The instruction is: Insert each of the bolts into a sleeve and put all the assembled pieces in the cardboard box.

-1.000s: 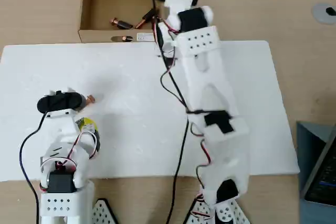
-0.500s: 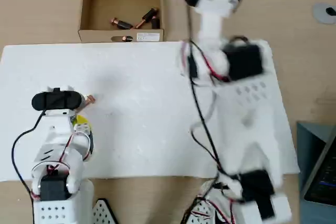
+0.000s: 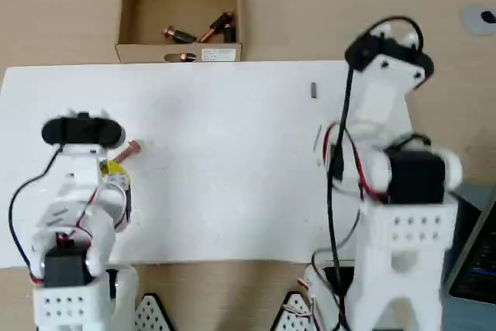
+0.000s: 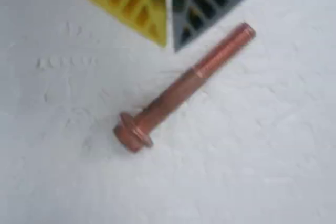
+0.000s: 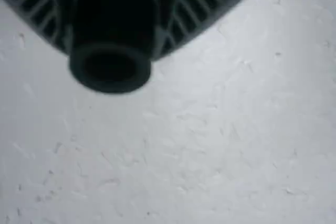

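The copper bolt [image 4: 178, 90] lies flat on the white foam sheet [image 3: 217, 184], on the left arm's side of it. Just beside it is the left gripper [image 4: 169, 36], clenched on nothing. Above the sheet, the right gripper [image 5: 113, 22] grasps a black sleeve [image 5: 110, 69].

Bright, even light from above over the tabletop [image 3: 325, 21], with no hard glare. Very white on the foam mat [image 3: 217, 153], with only pale, soft shadows next to both arms. Darker inside the cardboard box [image 3: 147, 54], close along its walls. Up close, a thin soft shadow right beside the bolt [image 4: 178, 90]. Dimmer and greyer around the black sleeve [image 5: 111, 51], with just a faint shine on its rim.
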You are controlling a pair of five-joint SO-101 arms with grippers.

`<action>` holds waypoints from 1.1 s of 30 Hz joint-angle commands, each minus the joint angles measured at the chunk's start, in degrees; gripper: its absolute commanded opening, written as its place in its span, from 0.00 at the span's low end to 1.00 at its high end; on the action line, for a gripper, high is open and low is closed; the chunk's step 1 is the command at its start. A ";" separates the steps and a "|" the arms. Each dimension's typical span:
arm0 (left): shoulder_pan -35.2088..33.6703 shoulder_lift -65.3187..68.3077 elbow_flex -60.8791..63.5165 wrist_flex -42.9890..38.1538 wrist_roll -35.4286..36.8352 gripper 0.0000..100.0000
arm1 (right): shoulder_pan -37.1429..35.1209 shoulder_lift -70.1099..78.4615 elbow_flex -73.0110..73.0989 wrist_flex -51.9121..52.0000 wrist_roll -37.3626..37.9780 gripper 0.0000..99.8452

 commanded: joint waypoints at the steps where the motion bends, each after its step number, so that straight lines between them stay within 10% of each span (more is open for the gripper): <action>1: -0.53 11.12 -10.64 1.76 -0.53 0.00 | 0.92 -7.69 4.26 -2.11 0.44 0.01; 33: -2.37 76.62 -49.41 15.21 -29.10 0.06 | 9.45 -28.53 25.98 -8.18 4.84 0.01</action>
